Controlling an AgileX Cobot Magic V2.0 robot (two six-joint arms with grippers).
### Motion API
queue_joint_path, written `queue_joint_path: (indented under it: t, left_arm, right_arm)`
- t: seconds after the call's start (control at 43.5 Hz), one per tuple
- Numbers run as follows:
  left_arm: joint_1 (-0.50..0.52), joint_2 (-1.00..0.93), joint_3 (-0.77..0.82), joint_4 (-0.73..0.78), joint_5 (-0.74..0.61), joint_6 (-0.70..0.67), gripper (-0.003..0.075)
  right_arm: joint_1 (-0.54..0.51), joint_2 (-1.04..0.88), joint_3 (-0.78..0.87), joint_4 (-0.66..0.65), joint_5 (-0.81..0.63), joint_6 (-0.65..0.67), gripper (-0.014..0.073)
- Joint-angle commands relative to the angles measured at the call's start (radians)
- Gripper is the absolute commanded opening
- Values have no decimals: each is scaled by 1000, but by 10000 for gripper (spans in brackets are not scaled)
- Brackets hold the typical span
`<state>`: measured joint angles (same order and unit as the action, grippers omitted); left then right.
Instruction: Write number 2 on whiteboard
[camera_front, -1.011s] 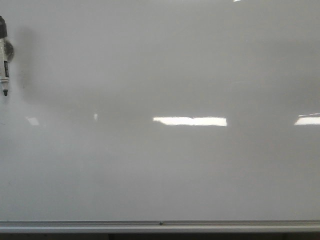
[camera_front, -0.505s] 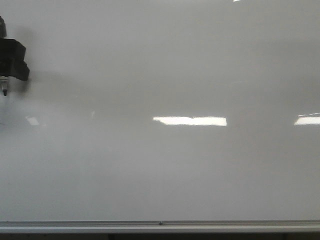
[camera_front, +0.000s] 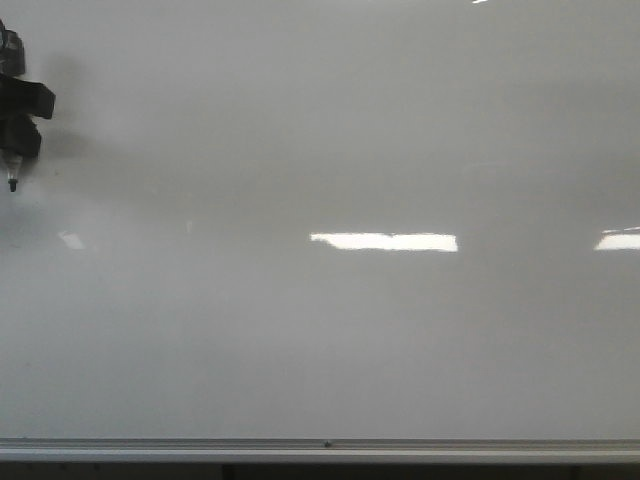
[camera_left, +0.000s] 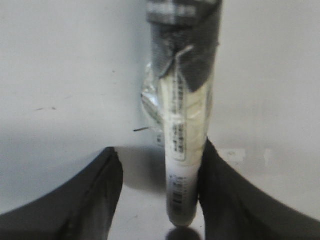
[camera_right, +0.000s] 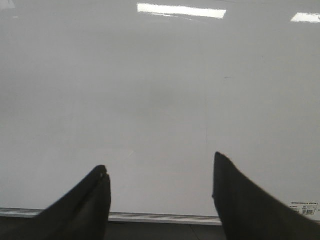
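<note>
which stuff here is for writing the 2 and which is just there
For the job:
whiteboard, no 2 on it yet
marker, between the left fingers
left gripper

Just there:
right gripper, open and holding nothing
light reflections
edge rail

The left gripper and its marker are cut by the front view's left edge; the marker's label is blurred.
</note>
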<state>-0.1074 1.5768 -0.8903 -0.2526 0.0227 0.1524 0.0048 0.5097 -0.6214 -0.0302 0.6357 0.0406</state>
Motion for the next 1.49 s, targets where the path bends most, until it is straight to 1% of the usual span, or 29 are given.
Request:
queue_joint_path:
  t: [0.0,0.184,0.322,0.414,0.528,0.643,0.689,0.758,0.85,1.034,1.126,1.241,1.333,1.471]
  left_arm:
    - [-9,-18,-39,-6,-67,2,238]
    - [-9,-18,-39,-5,-69,2,111]
    - [-9,-20,-39,-2,-60,2,50]
    - [-9,-34,-48,9,-23,2,17]
    - [-9,-86,-87,83,136,2,-7]
    - [-14,-167,-145,138,385,10,-13]
    - [-19,-199,-162,137,488,49,-13]
    - [-38,-250,-178,135,594,112,-13]
    - [-73,-301,-185,134,693,212,-13]
    - [-172,-356,-193,105,856,387,-13]
    - [-234,-356,-219,65,961,446,-13]
    - [-325,-356,-246,17,1027,522,-13]
    - [-417,-356,-266,15,1055,541,-13]
    - [-545,-338,-297,20,1059,551,-13]
  right_arm:
    - [2,9,-32,-6,-79,-9,475]
    - [2,9,-32,-6,-80,-9,475]
    - [2,9,-32,-6,-80,-9,475]
    - [2,9,-32,-6,-84,-9,475]
    - [3,10,-50,5,-56,-9,475]
    - [3,34,-110,30,44,-11,475]
    - [3,53,-139,46,91,-27,475]
    - [3,92,-188,88,163,-87,475]
    - [4,143,-238,173,246,-181,475]
    - [6,250,-300,376,318,-412,475]
    - [37,301,-325,467,347,-535,475]
    - [118,365,-359,517,382,-668,475]
    - [216,412,-385,517,405,-738,475]
    - [345,469,-414,517,408,-846,475]
